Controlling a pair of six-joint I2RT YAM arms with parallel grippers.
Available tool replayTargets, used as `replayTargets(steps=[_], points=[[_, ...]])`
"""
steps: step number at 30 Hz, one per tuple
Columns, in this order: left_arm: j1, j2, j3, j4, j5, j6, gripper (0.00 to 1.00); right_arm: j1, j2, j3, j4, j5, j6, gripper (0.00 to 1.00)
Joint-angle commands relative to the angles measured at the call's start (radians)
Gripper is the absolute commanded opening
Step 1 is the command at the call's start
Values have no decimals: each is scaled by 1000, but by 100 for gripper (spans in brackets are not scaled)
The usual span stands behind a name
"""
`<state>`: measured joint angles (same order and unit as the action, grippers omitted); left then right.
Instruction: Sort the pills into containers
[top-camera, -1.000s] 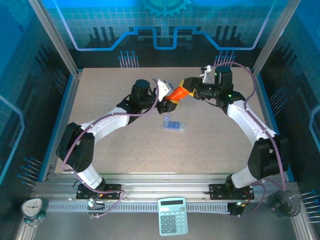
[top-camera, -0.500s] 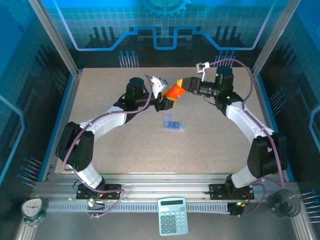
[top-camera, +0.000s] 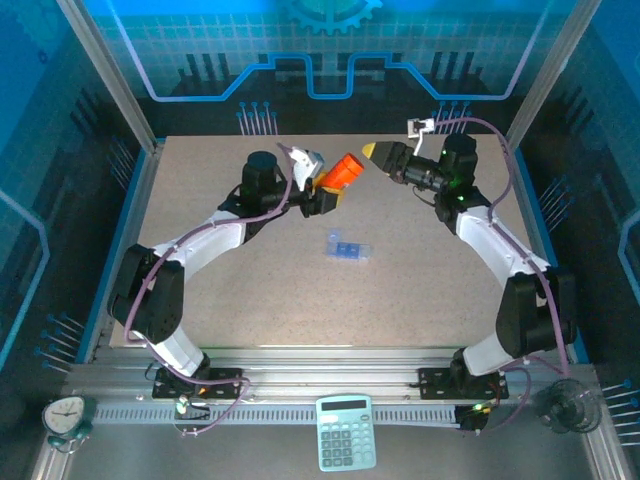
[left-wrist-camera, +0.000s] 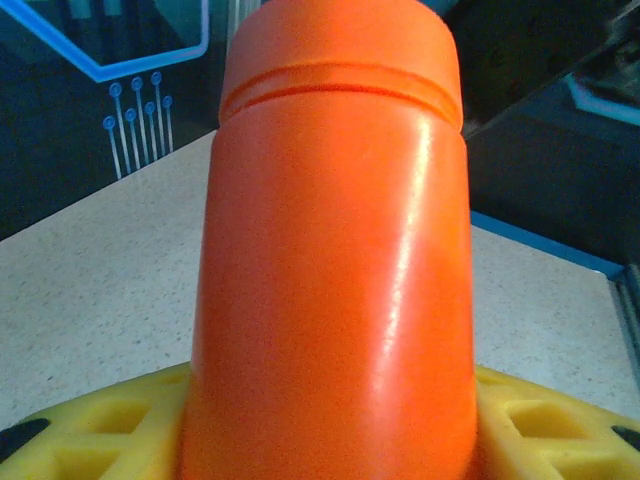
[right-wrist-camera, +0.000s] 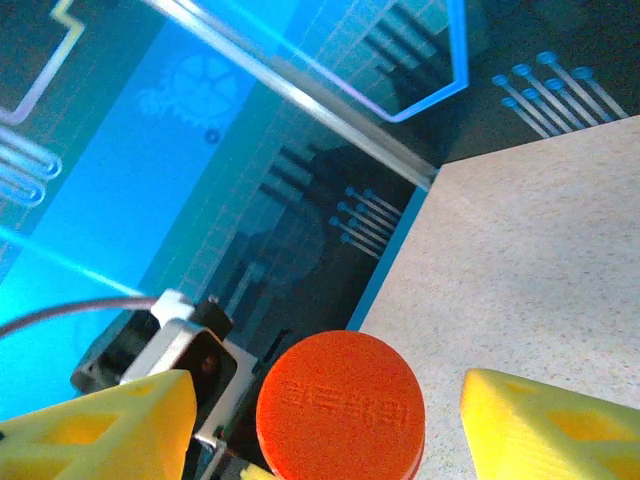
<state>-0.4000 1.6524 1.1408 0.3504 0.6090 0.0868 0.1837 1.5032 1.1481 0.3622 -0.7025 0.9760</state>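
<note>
1. Blue-lit panels (top-camera: 200, 60) printed with circuit lines are walling in the speckled beige bench (top-camera: 220, 290), and I am watching both arms reaching over its far half.
2. On my left side, the left jaws are clamping the orange bottle (top-camera: 343, 172) by its lower body. In the left wrist view the bottle (left-wrist-camera: 330, 250) is rising straight up between the yellow fingers (left-wrist-camera: 90, 430), which are pressing against it on either side.
3. From above, the bottle is tilting, and its capped end is pointing toward the right arm.
4. On the other side, the right jaws are standing apart. In the right wrist view their yellow fingers (right-wrist-camera: 95, 425) are sitting wide on both sides of the orange cap (right-wrist-camera: 340, 405) with room to spare, touching it on neither side. From above, I am seeing bare bench between the right fingertip (top-camera: 370, 150) and the bottle.
5. Raised lettering is showing on the face of the cap, but I cannot read it.
6. I am finding the translucent blue pill box (top-camera: 348, 249) lying flat near the middle of the bench, on the near side of the bottle and well apart from both arms. It is too small for me to tell how its compartments are standing.
7. Off the bench, a calculator (top-camera: 346, 432) and a small clock (top-camera: 63, 415) are resting on the metal rail (top-camera: 270, 412) at the near edge.
</note>
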Motion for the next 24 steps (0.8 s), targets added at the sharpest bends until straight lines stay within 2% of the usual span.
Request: replayTargets(steps=[1, 5, 9, 24], points=[[2, -28, -19, 6, -88, 61, 0, -7, -67, 16, -190, 176, 18, 73], [2, -15, -27, 36, -163, 87, 0, 4, -80, 31, -303, 275, 43, 74], [-1, 0, -28, 55, -173, 81, 0, 44, -66, 74, -374, 318, 37, 76], [-31, -2, -41, 58, -171, 79, 0, 172, 59, 203, -422, 360, 9, 77]])
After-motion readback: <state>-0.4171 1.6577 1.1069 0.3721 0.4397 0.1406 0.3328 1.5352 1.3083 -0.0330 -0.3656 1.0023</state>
